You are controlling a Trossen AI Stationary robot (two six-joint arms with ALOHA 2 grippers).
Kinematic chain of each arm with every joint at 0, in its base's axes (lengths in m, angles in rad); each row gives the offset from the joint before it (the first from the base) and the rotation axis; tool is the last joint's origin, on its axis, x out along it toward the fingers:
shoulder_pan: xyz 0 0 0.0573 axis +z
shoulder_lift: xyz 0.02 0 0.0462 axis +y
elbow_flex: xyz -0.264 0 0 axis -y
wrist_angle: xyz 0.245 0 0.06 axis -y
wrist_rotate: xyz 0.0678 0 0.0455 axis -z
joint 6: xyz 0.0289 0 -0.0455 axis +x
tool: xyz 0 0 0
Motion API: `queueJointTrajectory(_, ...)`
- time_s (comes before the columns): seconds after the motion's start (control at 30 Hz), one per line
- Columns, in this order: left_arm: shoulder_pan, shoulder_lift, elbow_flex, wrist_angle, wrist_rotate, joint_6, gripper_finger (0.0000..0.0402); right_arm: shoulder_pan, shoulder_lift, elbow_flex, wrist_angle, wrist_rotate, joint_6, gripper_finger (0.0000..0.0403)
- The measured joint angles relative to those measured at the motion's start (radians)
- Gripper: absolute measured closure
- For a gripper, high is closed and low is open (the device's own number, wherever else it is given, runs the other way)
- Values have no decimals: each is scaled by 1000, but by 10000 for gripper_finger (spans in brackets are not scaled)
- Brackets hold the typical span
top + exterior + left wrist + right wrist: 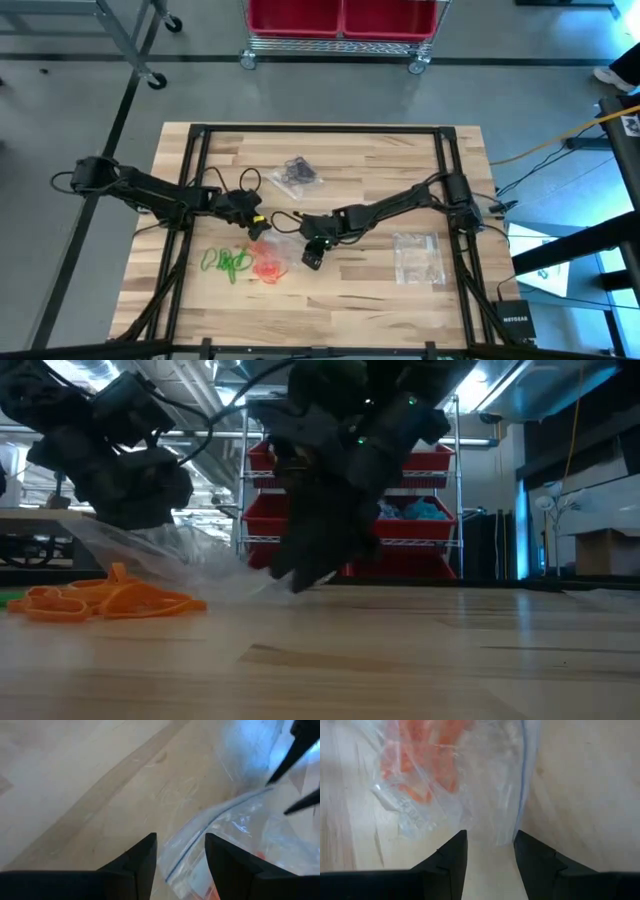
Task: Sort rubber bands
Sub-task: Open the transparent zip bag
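- Table (pixel 380 290): I see a pale wooden top with a black frame lying across it.
- Left gripper (pixel 258 226): I have it near the table's middle, over the upper edge of a clear bag (pixel 268 255). From its wrist camera the two fingers (pixel 135 865) stand apart, with the bag's blue-lined rim (pixel 200 835) running into the gap; I see no pinch on the plastic.
- Right gripper (pixel 313 257): it sits just right of the same bag, pointing down toward it. Its fingers (pixel 447 857) are spread, and the bag's rim (pixel 522 785) lies ahead of the gap. I cannot tell whether they touch it.
- Orange-red rubber bands (pixel 266 268): I see them bunched inside that clear bag, between the two grippers; in the low view a heap of them (pixel 100 600) rests on the wood.
- Green rubber bands (pixel 227 263): a loose tangle on the bare table, just left of the bag.
- Black rubber bands (pixel 297 172): in a second clear bag toward the far side of the table, apart from both grippers.
- Third clear bag (pixel 418 256): lies flat on the right part of the table.
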Motion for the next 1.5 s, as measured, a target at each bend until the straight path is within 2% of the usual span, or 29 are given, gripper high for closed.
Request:
queueJointTrajectory(0.37,-28,0,0,12,86,14,242,-27,23,0,40,1,-1,249)
queueJointTrajectory(0.43,-31,0,0,-23,98,70,242,-27,22,0,44,15,-3,249)
queueJointTrajectory(0.6,-22,-37,33,-76,96,99,242,-26,27,0,52,27,-7,249)
queueJointTrajectory(0.77,-12,-89,66,-213,82,50,242,-25,31,0,52,28,-8,249)
queueJointTrajectory(0.9,-6,-63,66,-286,40,26,242,-25,31,0,52,34,-9,249)
queueJointTrajectory(1.13,-27,66,66,-141,43,38,242,-25,31,0,58,35,-26,249)
queueJointTrajectory(1.27,-38,131,66,-26,113,41,242,-25,31,0,56,35,-27,249)
queueJointTrajectory(1.5,-60,162,66,42,132,77,246,-25,31,0,55,35,-27,249)
